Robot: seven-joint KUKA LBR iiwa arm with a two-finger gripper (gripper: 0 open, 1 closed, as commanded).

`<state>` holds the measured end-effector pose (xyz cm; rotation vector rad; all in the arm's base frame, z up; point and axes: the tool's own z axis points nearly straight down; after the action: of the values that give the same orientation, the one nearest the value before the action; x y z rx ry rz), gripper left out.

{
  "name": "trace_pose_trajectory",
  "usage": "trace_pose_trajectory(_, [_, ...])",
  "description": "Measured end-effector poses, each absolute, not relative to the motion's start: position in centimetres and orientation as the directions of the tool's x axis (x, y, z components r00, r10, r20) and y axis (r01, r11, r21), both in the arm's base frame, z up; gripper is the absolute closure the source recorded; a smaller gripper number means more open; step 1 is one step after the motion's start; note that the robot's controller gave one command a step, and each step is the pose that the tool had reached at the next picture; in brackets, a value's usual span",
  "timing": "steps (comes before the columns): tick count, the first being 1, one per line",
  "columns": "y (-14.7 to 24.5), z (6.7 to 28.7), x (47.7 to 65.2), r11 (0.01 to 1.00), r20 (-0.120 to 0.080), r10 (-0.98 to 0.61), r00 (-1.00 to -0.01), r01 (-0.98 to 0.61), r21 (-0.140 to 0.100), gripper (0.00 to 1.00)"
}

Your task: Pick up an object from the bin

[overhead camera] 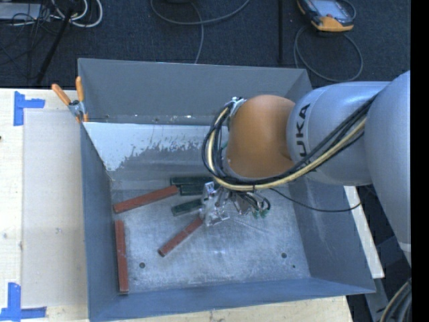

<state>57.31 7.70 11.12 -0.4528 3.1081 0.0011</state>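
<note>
**A:** Where's the pincer?

**B:** The pincer (213, 210) is low, near the floor of the grey metal bin (97, 233), roughly mid-bin. It sits under the arm's orange rounded cover (258, 136) and the looped black-and-yellow cables (211, 146).

**A:** Open or closed? Holding anything?

**B:** Can't tell either. The cover and wrist hardware block the view.

**A:** What's it over?

**B:** A short reddish-brown flat stick (181, 238), lying flat on the floor and running diagonally from lower left to upper right. Its upper right end is right at the pincer. Can't tell whether they touch.

**A:** Neighbours?

**B:** A dark green flat bar (186, 208) lies just left of the pincer, close to level. A second dark flat bar (190, 182) lies just beyond it, toward the back wall. A longer reddish-brown flat stick (146, 198) runs from those two bars out to the left, with its left end nearer the front. A third reddish-brown flat stick (121, 257) lies along the foot of the left wall, well apart from the pincer.

**A:** Any of them stacked?

**B:** The longer stick meets the dark bars at its right end. Can't tell which lies on top.
</note>
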Motion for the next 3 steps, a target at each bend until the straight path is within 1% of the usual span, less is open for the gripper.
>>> trace_pose_trajectory(1, [7.7,11.1,57.3,0.958,-0.001,-0.286,-0.958,-0.286,0.001,0.0])
trace_pose_trajectory(2, [7.7,11.1,57.3,0.958,-0.001,-0.286,-0.958,-0.286,0.0,0.0])
trace_pose_trajectory(3, [7.9,8.5,57.9,0.866,-0.04,-0.499,-0.865,-0.5,-0.009,1.0])
